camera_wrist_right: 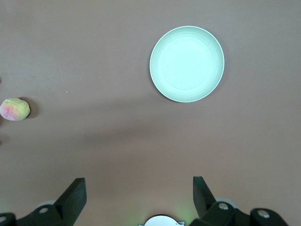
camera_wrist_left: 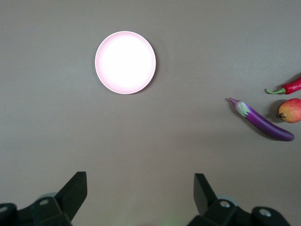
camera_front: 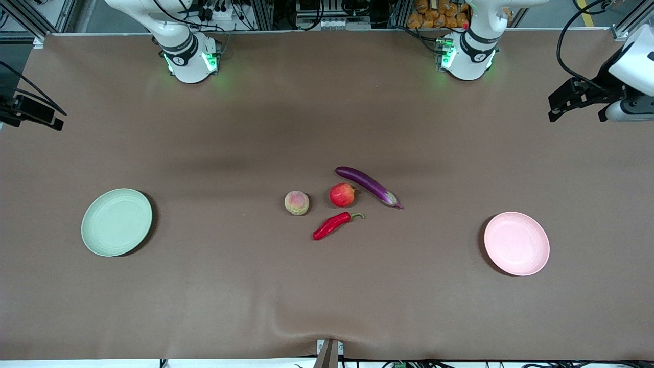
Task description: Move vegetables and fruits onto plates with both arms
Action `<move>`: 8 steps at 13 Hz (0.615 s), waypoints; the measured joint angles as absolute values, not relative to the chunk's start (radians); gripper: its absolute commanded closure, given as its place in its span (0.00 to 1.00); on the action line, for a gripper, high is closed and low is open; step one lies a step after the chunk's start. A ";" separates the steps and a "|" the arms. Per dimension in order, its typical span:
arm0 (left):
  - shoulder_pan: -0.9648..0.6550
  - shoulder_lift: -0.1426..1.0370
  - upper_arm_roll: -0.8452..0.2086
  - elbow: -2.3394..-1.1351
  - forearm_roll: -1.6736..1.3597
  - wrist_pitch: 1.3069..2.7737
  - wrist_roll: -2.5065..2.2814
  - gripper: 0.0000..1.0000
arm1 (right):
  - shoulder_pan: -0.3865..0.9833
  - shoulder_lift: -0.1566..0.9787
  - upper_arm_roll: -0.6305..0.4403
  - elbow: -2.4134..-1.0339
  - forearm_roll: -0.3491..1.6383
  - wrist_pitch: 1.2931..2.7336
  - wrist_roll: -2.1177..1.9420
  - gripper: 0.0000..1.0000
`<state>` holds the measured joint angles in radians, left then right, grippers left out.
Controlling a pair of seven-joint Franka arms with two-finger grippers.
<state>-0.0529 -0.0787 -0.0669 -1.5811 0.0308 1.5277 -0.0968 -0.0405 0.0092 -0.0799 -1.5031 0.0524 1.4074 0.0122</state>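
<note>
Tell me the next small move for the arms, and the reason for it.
Probably lower the right gripper, jaws open, toward the peach, the item closest to the green plate. Nothing is held yet: the left gripper is open too, both plates are bare, and all four items lie mid-table. The eggplant, closest to the pink plate, suits the left.

Brown table cloth (camera_front: pixel 327 117) (wrinkled near the front camera)

A robotics lab: two arm bases (camera_front: pixel 190 59) bolted to a brown-covered desk (camera_front: pixel 327 296), aluminium framing (camera_front: pixel 30 20) and loose cables (camera_front: pixel 567 46) around it.
</note>
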 measured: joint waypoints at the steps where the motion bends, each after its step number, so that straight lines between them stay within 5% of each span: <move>1: -0.053 -0.079 -0.067 -1.580 0.031 1.525 -0.097 0.00 | -0.041 0.009 -0.080 -1.503 0.052 1.409 0.012 0.00; 8: -0.053 -0.078 -0.066 -1.579 0.031 1.502 -0.097 0.00 | -0.041 0.010 -0.079 -1.503 0.052 1.412 0.012 0.00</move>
